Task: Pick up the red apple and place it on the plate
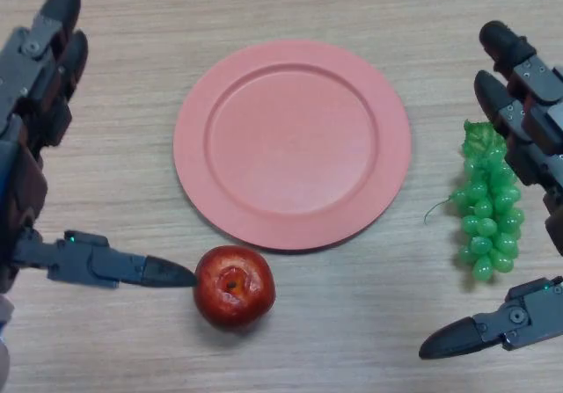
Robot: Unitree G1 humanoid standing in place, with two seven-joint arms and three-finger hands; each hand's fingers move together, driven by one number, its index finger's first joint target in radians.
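A red apple (pixel 233 287) sits on the wooden table just in front of the pink plate (pixel 292 143), close to its near rim. The plate holds nothing. My left hand (pixel 35 103) is open at the left edge, fingers straight and pointing away, and its thumb (pixel 132 268) points right with its tip well above the table, only appearing beside the apple's left side. My right hand (pixel 537 120) is open at the right edge, apart from the apple, its thumb (pixel 479 330) pointing left low down.
A bunch of green grapes (pixel 488 208) lies on the table right of the plate, partly under my right hand's fingers.
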